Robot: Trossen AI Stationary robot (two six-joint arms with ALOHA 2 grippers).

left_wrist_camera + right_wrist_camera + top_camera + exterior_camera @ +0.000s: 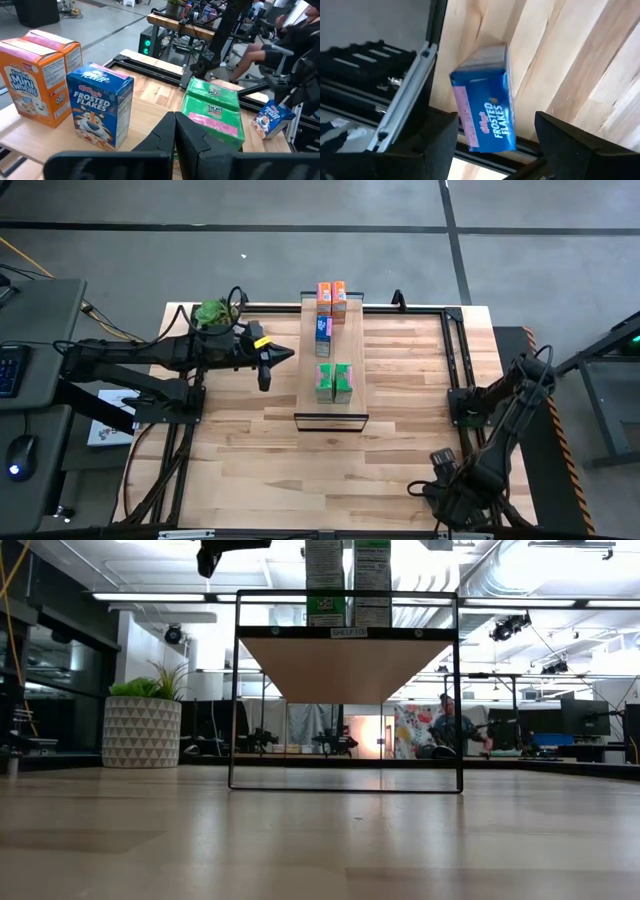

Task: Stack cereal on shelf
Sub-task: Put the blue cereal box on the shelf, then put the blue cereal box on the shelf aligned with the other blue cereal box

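Observation:
The shelf [331, 402] stands mid-table. On its light-wood plank stand two orange cereal boxes [331, 293] at the far end, one blue box [323, 330] and two green boxes [335, 381]. My left gripper [287, 355] hovers shut, just left of the shelf, pointing at it. A second blue cereal box [485, 100] rests on the table near the near right corner. My right gripper [495, 150] hangs open above it, pointing down. One finger stands on either side of the box's lower end, with gaps showing. In the high view my right arm [470, 470] hides this box.
A potted plant [213, 312] stands at the far left of the table, behind my left arm. Black frame rails [405, 105] run along the table's edges beside the loose blue box. Bare wood [300, 470] lies between the shelf and the near edge. People sit in the room beyond.

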